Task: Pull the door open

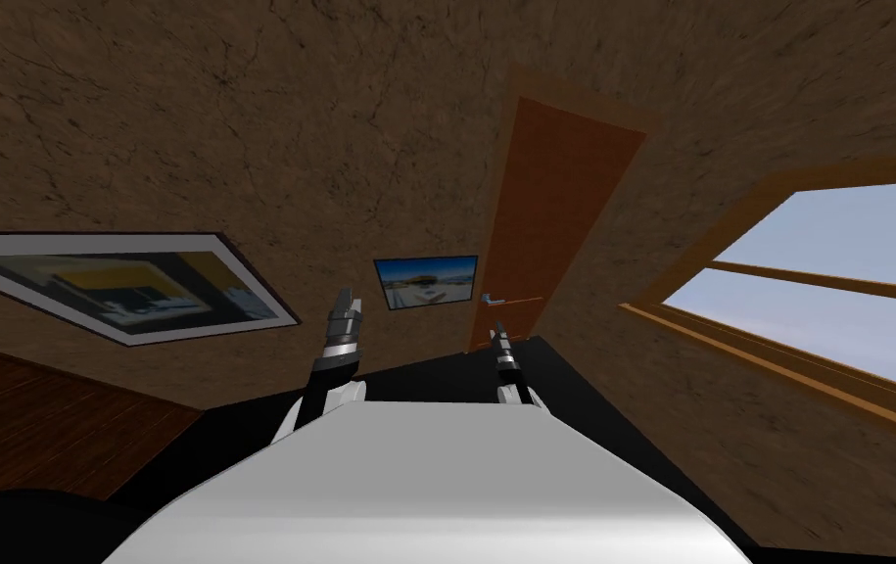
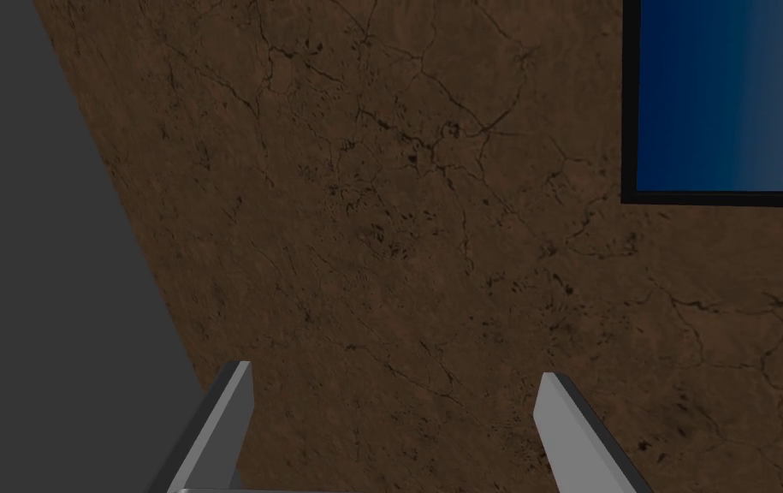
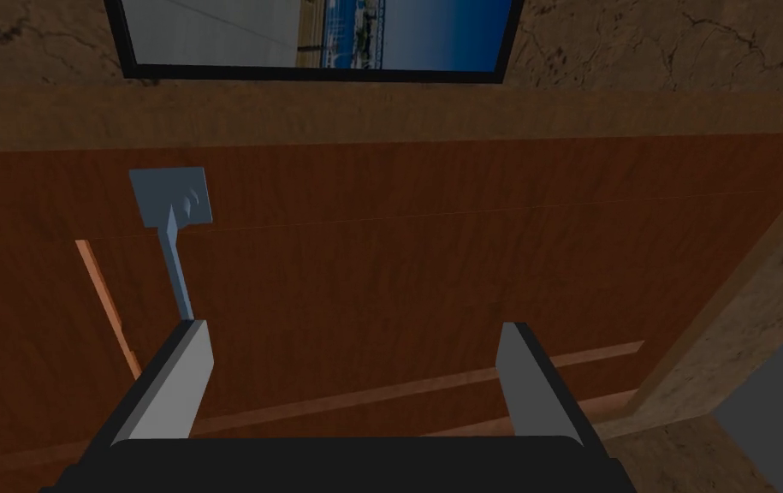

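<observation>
Out on the left, the left end effector hangs idle, well to the side of the door, blades spread wide and gripping nothing. Over to the right end effector: it's up close to the reddish-brown door, blades apart and empty. The grey lever handle runs from its square plate toward one finger, and it's lined up with that blade, not with the gap. So the reach looks like the step in hand. The fix is a sideways nudge until the lever sits squarely between the blades, then ease forward and close firmly near the lever's free end. From there, press it down and draw back along the door's swing, not in a straight line. The lever's tip vanishes behind that finger, so contact can't be called. No hinges can be made out, and whether the door is latched is hard to tell.
</observation>
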Tool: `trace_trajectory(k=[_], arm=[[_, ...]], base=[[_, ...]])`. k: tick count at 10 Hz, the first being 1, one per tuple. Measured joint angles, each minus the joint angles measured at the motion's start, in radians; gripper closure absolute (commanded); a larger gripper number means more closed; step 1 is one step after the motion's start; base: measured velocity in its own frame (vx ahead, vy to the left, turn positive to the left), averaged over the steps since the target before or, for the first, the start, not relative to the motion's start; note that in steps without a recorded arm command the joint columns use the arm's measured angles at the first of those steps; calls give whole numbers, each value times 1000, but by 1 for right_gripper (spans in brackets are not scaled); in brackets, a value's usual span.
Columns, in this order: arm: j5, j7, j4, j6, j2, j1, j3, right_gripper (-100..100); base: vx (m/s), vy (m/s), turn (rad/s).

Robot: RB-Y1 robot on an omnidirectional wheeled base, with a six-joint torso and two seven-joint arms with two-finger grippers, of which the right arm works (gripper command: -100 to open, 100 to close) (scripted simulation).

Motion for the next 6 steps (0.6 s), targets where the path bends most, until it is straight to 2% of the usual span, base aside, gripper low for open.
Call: trace_trajectory(k=[2, 4, 5, 6], arm=[[-12, -4, 55, -13, -3, -23, 5, -100], [-24, -6, 85, -15, -8, -30, 11, -100], [-31, -8, 118, -20, -10, -48, 13, -100], [-37, -11, 135, -25, -15, -51, 16, -100]], base=[[39, -105, 114], [43, -100, 129], [46, -122, 110], [35, -124, 123]])
